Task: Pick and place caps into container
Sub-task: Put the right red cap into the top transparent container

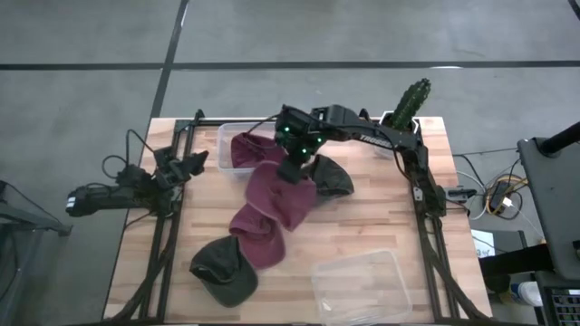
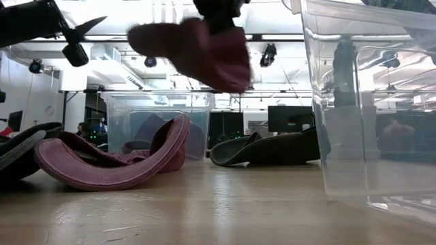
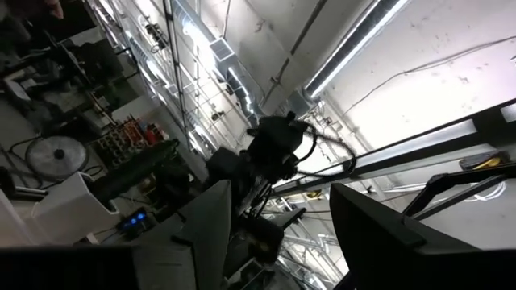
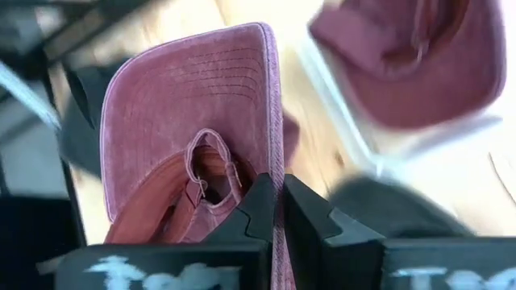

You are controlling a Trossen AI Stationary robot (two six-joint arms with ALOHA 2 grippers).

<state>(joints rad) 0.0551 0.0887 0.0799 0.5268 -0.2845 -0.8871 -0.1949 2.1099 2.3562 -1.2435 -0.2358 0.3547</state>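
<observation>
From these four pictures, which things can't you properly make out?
- Right gripper: pinching the lifted maroon cap, which covers the caps below in the high view.
- Container: contents half under the arm.
- Left gripper: its wrist view sees the ceiling and the room.
- Cactus: pot partly hidden in the high view.

Even, soft overhead light falls on the pale wooden table (image 1: 362,226), with faint shadows. In the low view, ceiling lamps glare white and the clear plastic container (image 2: 371,102) is blurred. Beyond the right gripper's dark fingers (image 4: 256,211), the maroon fabric cap (image 4: 193,105) blurs outward.
</observation>
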